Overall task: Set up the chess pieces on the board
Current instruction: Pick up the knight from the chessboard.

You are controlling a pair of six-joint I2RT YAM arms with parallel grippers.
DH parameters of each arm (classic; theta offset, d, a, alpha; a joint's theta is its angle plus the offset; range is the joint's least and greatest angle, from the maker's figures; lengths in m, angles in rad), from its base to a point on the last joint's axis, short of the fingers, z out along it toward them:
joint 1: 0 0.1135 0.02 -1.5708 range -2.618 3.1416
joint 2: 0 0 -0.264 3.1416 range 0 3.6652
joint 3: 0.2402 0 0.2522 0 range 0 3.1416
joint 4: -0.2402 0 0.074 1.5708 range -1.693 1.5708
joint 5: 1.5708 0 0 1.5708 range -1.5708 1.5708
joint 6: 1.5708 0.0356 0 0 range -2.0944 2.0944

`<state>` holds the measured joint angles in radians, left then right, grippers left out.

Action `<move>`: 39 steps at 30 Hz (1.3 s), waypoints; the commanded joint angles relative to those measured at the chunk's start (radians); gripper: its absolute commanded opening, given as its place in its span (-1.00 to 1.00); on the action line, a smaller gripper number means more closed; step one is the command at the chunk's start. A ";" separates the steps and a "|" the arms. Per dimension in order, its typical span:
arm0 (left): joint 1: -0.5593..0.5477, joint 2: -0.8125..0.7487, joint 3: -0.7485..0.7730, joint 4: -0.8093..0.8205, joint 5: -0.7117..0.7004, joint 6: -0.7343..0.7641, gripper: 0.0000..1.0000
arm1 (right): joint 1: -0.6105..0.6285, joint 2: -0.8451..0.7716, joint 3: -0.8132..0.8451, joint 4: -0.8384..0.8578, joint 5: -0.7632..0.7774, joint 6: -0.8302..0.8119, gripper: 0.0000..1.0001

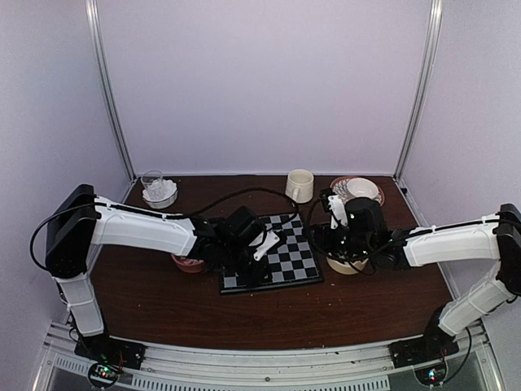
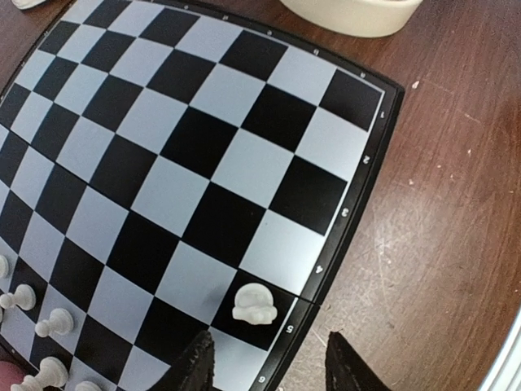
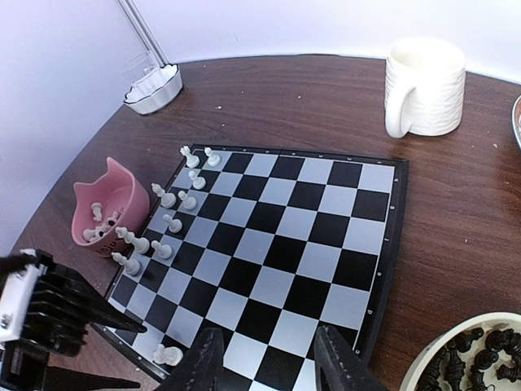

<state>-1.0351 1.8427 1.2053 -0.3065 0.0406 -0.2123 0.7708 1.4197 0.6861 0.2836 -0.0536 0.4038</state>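
Observation:
The board (image 1: 297,261) lies at mid-table. White chess pieces (image 3: 167,220) stand in two rows along its left side. One white piece (image 2: 254,304) stands upright on a black square by the board's near edge; it also shows in the right wrist view as the piece nearest the left gripper. My left gripper (image 2: 273,371) hangs just short of it, open, with nothing between the fingers. My right gripper (image 3: 269,366) hovers over the board's right part, open and empty. Black chess pieces (image 3: 480,358) fill a cream bowl (image 1: 346,265) under the right arm.
A pink bowl (image 3: 106,213) with white pieces sits left of the board. A cream mug (image 1: 299,186) and a patterned plate with a bowl (image 1: 358,190) stand behind it. A white dish holding a glass (image 1: 159,189) is at the back left.

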 commanded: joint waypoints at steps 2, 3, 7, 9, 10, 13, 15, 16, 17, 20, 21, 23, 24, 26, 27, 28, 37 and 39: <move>-0.006 0.024 0.047 -0.042 -0.007 -0.014 -0.09 | -0.008 -0.013 -0.002 0.034 -0.020 0.015 -0.20; -0.005 0.026 0.049 -0.044 -0.007 -0.012 -0.10 | -0.009 -0.009 -0.001 0.034 -0.022 0.015 -0.20; -0.005 0.038 0.058 -0.046 -0.002 -0.009 -0.11 | -0.010 0.000 0.006 0.033 -0.035 0.015 -0.20; -0.006 0.047 0.065 -0.046 -0.002 -0.009 -0.12 | -0.010 0.003 0.007 0.034 -0.039 0.015 -0.20; -0.006 0.050 0.067 -0.046 -0.001 -0.009 -0.13 | -0.011 0.004 0.008 0.033 -0.040 0.015 -0.20; -0.006 0.061 0.076 -0.046 0.002 -0.003 -0.17 | -0.011 0.005 0.010 0.032 -0.045 0.014 -0.20; -0.006 0.067 0.080 -0.040 0.010 0.002 -0.20 | -0.011 0.007 0.012 0.032 -0.046 0.014 -0.20; -0.006 0.068 0.080 -0.037 0.010 0.002 -0.21 | -0.012 0.007 0.012 0.030 -0.046 0.015 -0.20; -0.006 0.071 0.080 -0.034 0.011 0.004 -0.23 | -0.013 0.008 0.013 0.031 -0.046 0.015 -0.20; -0.006 0.077 0.080 -0.027 0.009 0.011 -0.27 | -0.014 0.009 0.013 0.028 -0.049 0.016 -0.21; -0.006 0.078 0.080 -0.025 0.009 0.014 -0.28 | -0.014 0.007 0.013 0.029 -0.050 0.017 -0.21; -0.006 0.082 0.082 -0.024 -0.004 0.016 -0.30 | -0.015 0.007 0.013 0.029 -0.053 0.018 -0.22; -0.006 0.082 0.082 -0.022 -0.006 0.018 -0.31 | -0.016 0.006 0.013 0.028 -0.055 0.018 -0.22; -0.006 0.085 0.082 -0.019 -0.013 0.020 -0.31 | -0.016 0.003 0.012 0.029 -0.057 0.018 -0.22; -0.006 0.087 0.082 -0.018 -0.013 0.021 -0.31 | -0.016 0.002 0.012 0.029 -0.058 0.018 -0.23; -0.006 0.087 0.081 -0.014 -0.012 0.021 -0.31 | -0.016 0.001 0.011 0.030 -0.058 0.019 -0.23; -0.005 0.087 0.073 0.022 -0.008 0.026 -0.30 | -0.019 -0.007 0.007 0.029 -0.059 0.020 -0.25; -0.006 0.088 0.074 0.022 -0.016 0.026 -0.34 | -0.019 -0.007 0.007 0.030 -0.058 0.020 -0.25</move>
<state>-1.0359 1.9221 1.2591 -0.3317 0.0376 -0.2001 0.7605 1.4204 0.6861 0.3027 -0.1055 0.4187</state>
